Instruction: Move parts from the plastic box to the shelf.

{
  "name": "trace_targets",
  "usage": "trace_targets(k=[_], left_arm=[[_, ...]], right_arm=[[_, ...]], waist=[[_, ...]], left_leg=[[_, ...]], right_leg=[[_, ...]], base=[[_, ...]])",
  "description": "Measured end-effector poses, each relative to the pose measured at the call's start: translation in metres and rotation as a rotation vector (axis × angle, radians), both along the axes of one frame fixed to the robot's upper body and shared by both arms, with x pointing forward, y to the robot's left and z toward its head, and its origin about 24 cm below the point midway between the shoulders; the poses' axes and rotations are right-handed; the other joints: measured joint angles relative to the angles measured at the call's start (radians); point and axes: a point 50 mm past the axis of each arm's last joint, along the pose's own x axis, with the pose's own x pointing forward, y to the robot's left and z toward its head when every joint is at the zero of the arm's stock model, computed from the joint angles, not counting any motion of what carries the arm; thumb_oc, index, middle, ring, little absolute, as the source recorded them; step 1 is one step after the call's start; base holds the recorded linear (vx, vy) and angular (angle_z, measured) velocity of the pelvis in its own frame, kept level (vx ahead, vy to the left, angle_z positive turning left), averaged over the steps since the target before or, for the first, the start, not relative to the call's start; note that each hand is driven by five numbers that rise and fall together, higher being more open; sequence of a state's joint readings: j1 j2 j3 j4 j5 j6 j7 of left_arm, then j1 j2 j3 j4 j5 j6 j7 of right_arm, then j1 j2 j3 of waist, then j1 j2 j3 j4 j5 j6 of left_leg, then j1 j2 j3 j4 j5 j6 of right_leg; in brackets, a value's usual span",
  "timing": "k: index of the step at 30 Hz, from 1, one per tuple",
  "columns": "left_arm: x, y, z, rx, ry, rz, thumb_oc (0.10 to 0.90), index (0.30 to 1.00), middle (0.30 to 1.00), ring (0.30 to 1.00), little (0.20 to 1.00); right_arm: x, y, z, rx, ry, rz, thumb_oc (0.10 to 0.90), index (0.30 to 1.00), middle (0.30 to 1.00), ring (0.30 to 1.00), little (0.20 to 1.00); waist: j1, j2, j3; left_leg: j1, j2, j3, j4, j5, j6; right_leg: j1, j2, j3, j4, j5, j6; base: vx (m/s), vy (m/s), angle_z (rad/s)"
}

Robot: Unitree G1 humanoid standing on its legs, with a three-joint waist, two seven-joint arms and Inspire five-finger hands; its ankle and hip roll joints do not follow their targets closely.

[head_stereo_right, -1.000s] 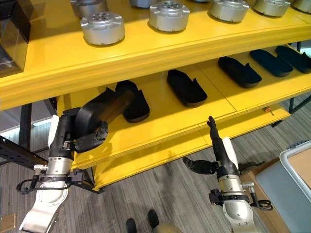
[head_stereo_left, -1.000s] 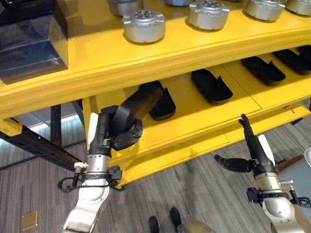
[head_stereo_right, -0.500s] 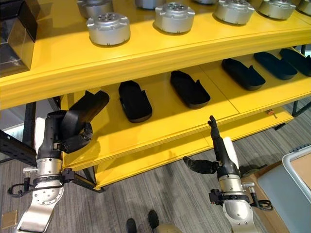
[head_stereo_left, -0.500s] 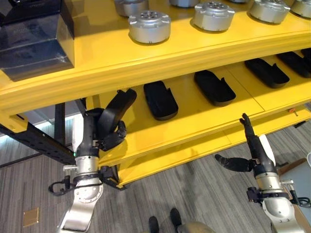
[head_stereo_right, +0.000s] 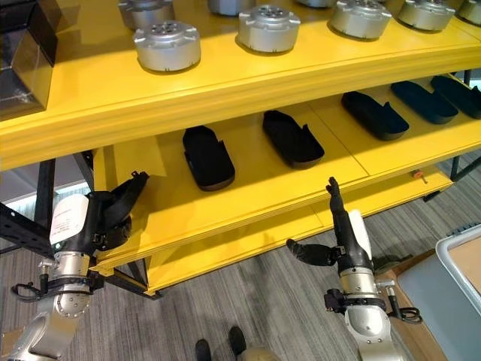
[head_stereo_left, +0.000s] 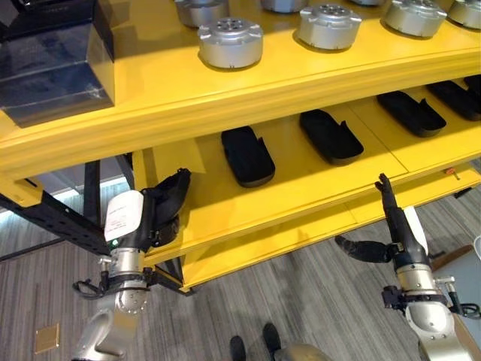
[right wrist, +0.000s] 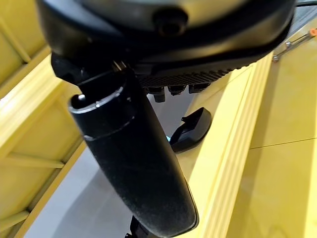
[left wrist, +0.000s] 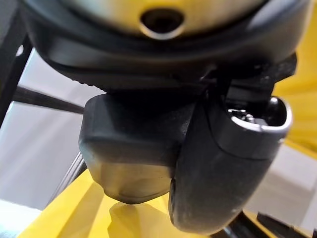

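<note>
My left hand (head_stereo_left: 161, 210) hangs at the left end of the yellow shelf (head_stereo_left: 316, 199), just beside the front edge of its middle board, fingers curled and holding a black part; in my left wrist view the thumb and palm bulk close around the part. My right hand (head_stereo_left: 391, 222) is raised in front of the lower board's edge toward the right, fingers straight and pointing up, thumb stuck out to the side, clear of everything. The other black parts lie in a row on the middle board: the nearest black part (head_stereo_left: 246, 155) sits left of centre, well apart from my left hand, a second black part (head_stereo_left: 329, 136) beside it, and three more black parts (head_stereo_left: 409, 113) farther right. On the top board stand silver round housings (head_stereo_left: 230, 41), and at its left end a dark plastic box (head_stereo_left: 49, 64). A grey bin's corner (head_stereo_right: 458, 256) shows on the floor by my right arm.
</note>
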State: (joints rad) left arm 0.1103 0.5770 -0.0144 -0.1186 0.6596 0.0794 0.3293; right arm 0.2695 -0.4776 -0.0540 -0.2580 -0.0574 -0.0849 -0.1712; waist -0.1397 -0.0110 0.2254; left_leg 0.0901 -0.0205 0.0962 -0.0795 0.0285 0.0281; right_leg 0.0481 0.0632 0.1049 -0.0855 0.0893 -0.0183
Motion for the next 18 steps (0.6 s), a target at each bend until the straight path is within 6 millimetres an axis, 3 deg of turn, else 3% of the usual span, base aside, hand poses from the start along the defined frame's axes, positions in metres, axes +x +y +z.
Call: trace_targets(k=[3,9,18], left_arm=[[0.008,0.004,0.000,0.111,0.057,0.025,0.433,0.347,0.347,0.347,0.347],[0.017,0.004,-0.001,0.245,0.108,0.018,0.400,0.300,0.300,0.300,0.300],[0.035,0.002,-0.008,0.212,0.155,0.039,0.400,0.300,0.300,0.300,0.300]], right_arm=[[0.001,0.000,-0.002,-0.002,0.027,0.005,0.900,1.000,1.000,1.000,1.000],[0.001,0.000,-0.004,-0.002,0.058,0.020,0.900,1.000,1.000,1.000,1.000],[-0.002,0.000,-0.009,-0.003,0.101,0.039,0.900,1.000,1.000,1.000,1.000]], waist=[[-0.008,0.003,-0.024],[-0.025,0.010,-0.028],[-0.026,0.027,-0.050]], left_leg=[[-0.002,0.001,0.006,0.000,0.000,0.000],[-0.002,0.001,0.011,0.000,0.000,0.000],[-0.006,0.001,0.010,0.000,0.000,0.000]], right_leg=[[-0.004,0.001,0.010,0.000,-0.004,0.006],[-0.006,0.001,0.014,0.000,-0.005,0.007],[-0.014,0.001,0.015,-0.001,-0.006,0.007]], base=[[0.01,0.006,-0.06],[0.00,0.001,-0.01],[0.01,0.003,0.00]])
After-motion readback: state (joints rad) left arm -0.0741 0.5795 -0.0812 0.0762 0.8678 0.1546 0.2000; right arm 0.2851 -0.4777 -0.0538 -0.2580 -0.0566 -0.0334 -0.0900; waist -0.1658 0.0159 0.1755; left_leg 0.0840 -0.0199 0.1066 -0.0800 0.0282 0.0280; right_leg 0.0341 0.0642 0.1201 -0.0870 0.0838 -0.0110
